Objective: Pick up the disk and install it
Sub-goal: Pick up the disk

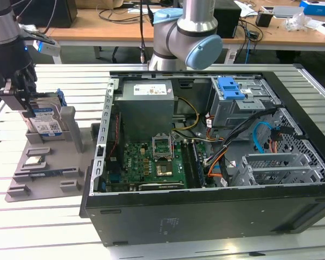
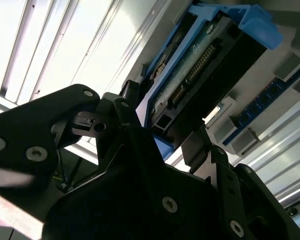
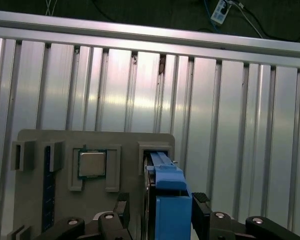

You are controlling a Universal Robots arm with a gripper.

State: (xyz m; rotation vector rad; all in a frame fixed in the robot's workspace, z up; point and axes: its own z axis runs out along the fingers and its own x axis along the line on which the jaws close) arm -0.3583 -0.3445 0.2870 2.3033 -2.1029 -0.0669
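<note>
The grey holder (image 1: 49, 168) has the disk (image 1: 46, 123) standing up in its slot and a small square chip (image 3: 92, 164) lying in another pocket, well apart from the open computer case (image 1: 206, 216). The slot and the black arm hide part of the disk. The gripper (image 3: 162, 210) is open with a finger on each side of the disk, and a small gap shows beside one finger (image 3: 122, 210).

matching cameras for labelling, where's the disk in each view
Exterior view: the disk stands on edge in the grey holder, at the exterior view's left, apart from the open computer case.
First wrist view: the disk is seen edge-on, blue bracket facing the camera.
Second wrist view: the disk shows its connector end, framed in blue.
Shared landmark: the grey holder.
</note>
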